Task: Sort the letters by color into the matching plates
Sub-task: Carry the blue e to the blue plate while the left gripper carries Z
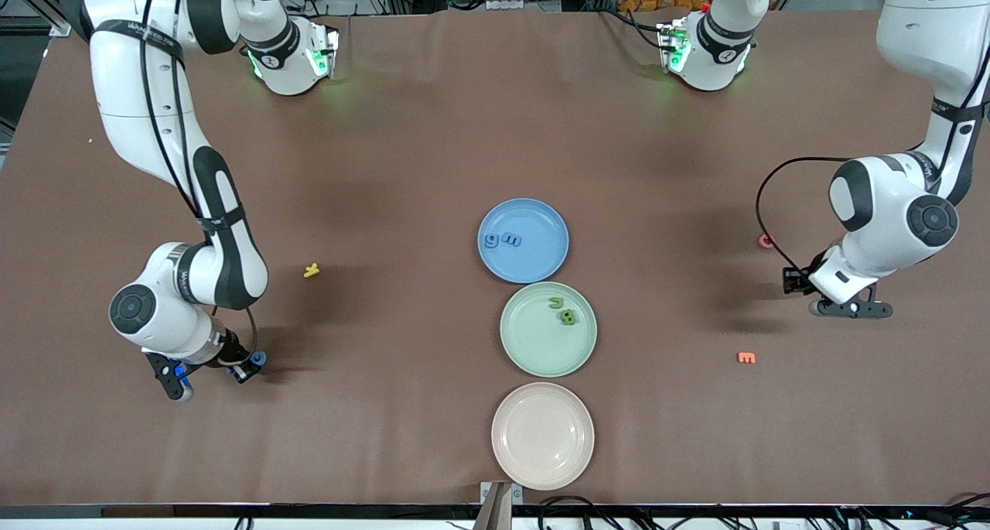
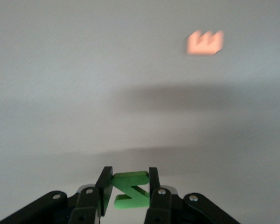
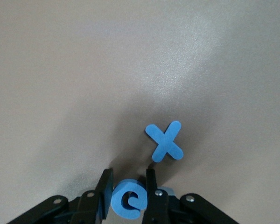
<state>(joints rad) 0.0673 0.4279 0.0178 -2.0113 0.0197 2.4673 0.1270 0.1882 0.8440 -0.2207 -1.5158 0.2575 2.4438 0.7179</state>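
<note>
Both arms have a letter pinched, so what matters next is which way each plate lies from its gripper. The right gripper [image 1: 247,367] is low at the right arm's end of the counter [image 1: 433,128], fingers [image 3: 104,190] closed on a blue letter e [image 3: 128,200], the piece flat between the pads. A blue letter x [image 3: 164,141] lies flat on the counter just beside that gripper, not held, its 2 strokes crossed so it has no clear long axis; we judge the right arm is by far the nearer one for it. The sky blue plate [image 1: 541,263] sits mid-counter, well apart from the right gripper toward the left arm's end, with 2 blue letters [image 1: 501,241] on it.

The left gripper [image 1: 804,282] is over the left arm's end of the counter, fingers [image 2: 154,186] closed on a green letter z [image 2: 129,190], gripped across its sides. The mint green plate [image 1: 534,360] lies just nearer the front camera than the blue one, touching or almost touching it, and holds 2 green letters [image 1: 563,311]. It is well apart from the left gripper, toward the right arm's end.

We judge each arm now needs to carry inward to the middle. An orange letter [image 1: 746,357] lies on the counter near the left gripper; leave it.
</note>
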